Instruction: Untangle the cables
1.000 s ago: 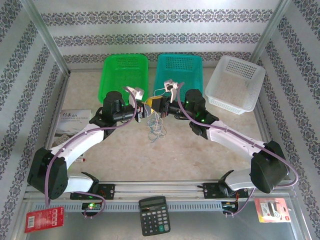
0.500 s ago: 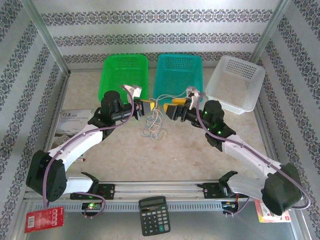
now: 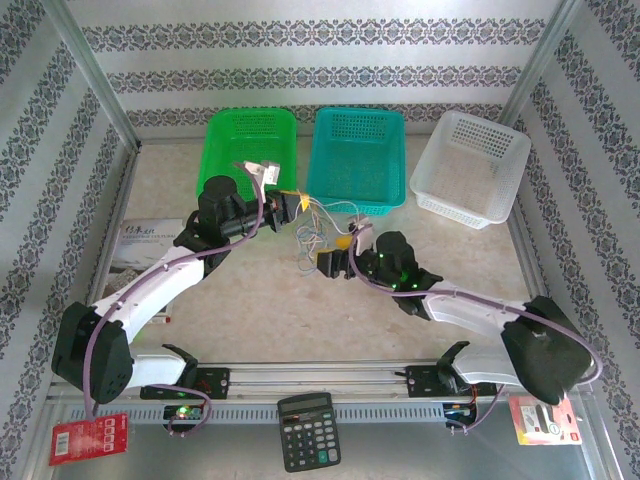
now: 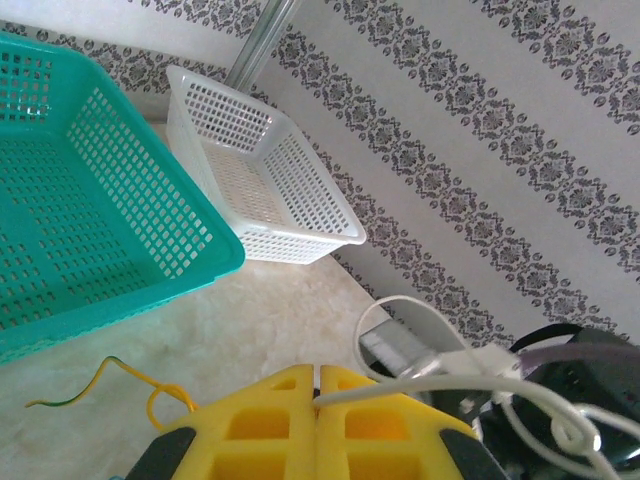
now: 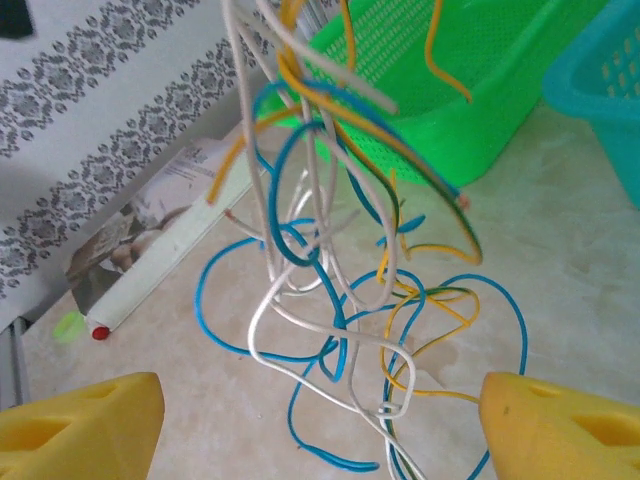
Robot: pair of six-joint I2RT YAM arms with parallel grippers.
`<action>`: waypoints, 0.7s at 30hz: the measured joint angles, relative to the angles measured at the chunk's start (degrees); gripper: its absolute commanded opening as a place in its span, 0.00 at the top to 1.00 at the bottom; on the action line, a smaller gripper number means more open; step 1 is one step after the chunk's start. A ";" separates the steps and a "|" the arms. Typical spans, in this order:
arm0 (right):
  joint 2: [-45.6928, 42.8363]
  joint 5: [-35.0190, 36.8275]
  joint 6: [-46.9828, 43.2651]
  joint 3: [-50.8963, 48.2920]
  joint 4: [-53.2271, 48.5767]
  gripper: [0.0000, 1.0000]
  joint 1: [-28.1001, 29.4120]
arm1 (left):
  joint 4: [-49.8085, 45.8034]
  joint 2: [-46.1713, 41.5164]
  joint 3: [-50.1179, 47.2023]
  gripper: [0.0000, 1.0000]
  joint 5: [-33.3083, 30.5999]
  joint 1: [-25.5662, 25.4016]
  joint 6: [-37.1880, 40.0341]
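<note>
The cables [image 3: 314, 233] are a loose tangle of thin blue, whitish and yellow wires. They hang from my left gripper [image 3: 291, 207], which is shut on their top ends in front of the green basket. In the left wrist view its yellow fingers [image 4: 270, 425] are pressed together on a whitish strand, and a yellow wire [image 4: 118, 379] curls over the table to the left. My right gripper [image 3: 326, 257] sits low, just right of the tangle and facing it. It stands open [image 5: 320, 430] with the lower loops of the cables [image 5: 335, 310] hanging between its fingertips and just ahead of them, untouched.
A green basket [image 3: 250, 150], a teal basket [image 3: 358, 150] and a white basket [image 3: 470, 165] line the back of the table. A booklet [image 3: 145, 240] lies at the left. A calculator [image 3: 307, 430] sits on the near rail.
My right gripper has opened, let go of the wires and swung from beside the teal basket down to the tangle's lower right. The left gripper has lifted the tangle slightly towards the back.
</note>
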 measured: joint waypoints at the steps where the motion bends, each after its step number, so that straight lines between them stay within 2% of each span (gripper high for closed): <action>1: 1.03 0.61 -0.24 0.26 0.57 0.17 0.37 | 0.09 0.00 -0.02 1.00 0.00 0.00 -0.28; 6: 7.17 4.33 -1.07 2.80 5.49 0.18 1.42 | 0.87 -0.11 0.00 1.00 0.00 0.00 -1.97; 9: 11.08 6.27 -1.05 4.28 9.07 0.24 1.42 | 1.44 -0.37 0.00 1.00 0.00 0.00 -3.23; 11: 13.40 7.39 -0.96 4.90 11.37 0.42 1.42 | 2.16 -0.42 0.00 1.00 0.00 0.00 -4.13; 13: 15.23 8.20 -0.28 4.96 13.53 0.67 1.42 | 3.04 -0.44 0.00 1.00 0.00 0.00 -5.25; 16: 17.00 8.81 0.57 4.96 15.50 0.95 1.42 | 4.31 -0.48 0.00 1.00 -0.02 0.00 -7.19; 17: 17.33 8.96 1.07 4.87 16.13 1.00 1.42 | 4.72 -0.48 0.00 1.00 -0.02 -0.02 -7.78; 21: 17.46 9.64 2.27 2.97 19.19 1.00 1.42 | 6.34 -0.52 0.57 1.00 -0.22 -0.20 -10.82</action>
